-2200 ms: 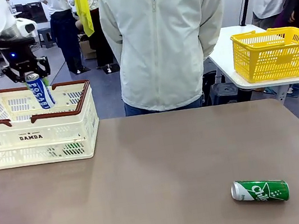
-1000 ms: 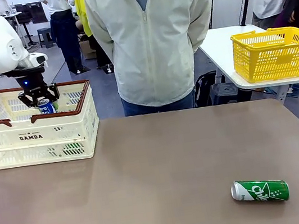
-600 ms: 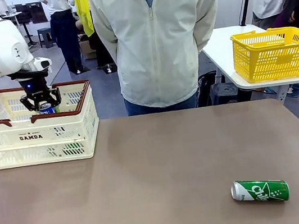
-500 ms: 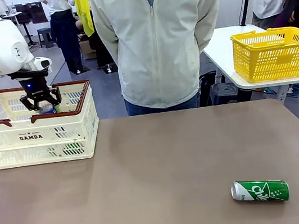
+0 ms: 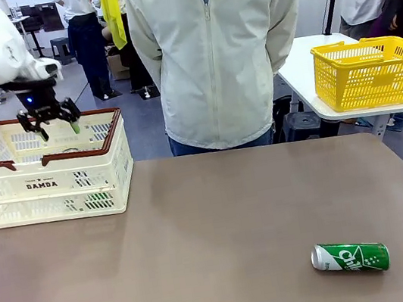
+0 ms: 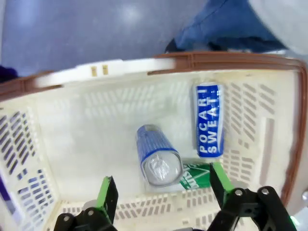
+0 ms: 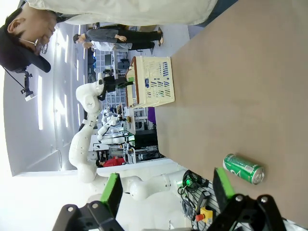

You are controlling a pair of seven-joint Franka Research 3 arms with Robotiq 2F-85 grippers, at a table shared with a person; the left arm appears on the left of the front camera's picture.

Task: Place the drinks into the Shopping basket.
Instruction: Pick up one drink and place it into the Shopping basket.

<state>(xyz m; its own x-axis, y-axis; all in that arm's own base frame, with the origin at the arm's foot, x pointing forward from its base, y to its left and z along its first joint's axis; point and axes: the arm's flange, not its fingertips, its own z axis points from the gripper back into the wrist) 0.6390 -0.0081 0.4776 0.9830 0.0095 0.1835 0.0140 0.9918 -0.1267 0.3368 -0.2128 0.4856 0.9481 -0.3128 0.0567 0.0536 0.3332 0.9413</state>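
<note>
My left gripper [image 5: 49, 121] hangs open just above the cream Shopping basket [image 5: 98, 175] at the table's far left, holding nothing. In the left wrist view, its open gripper [image 6: 162, 179] looks down into the basket [image 6: 86, 125]. Two blue cans lie inside: one [image 6: 158, 156] with its silver top toward the camera, one [image 6: 210, 120] flat along the wall. A green can [image 6: 195, 177] lies partly hidden under them. Another green can [image 5: 350, 257] lies on its side on the table at the near right, also as the can [image 7: 243, 168] beyond my open right gripper [image 7: 167, 187].
A person in a pale jacket [image 5: 220, 48] stands at the far edge, hands behind the back. A yellow mesh basket [image 5: 369, 71] sits on a separate white table at the right. The brown tabletop [image 5: 221, 224] lies bare between basket and can.
The left gripper lowered the blue can into the basket, opened and let it go, then rose above the rim. The green can on the table has not moved.
</note>
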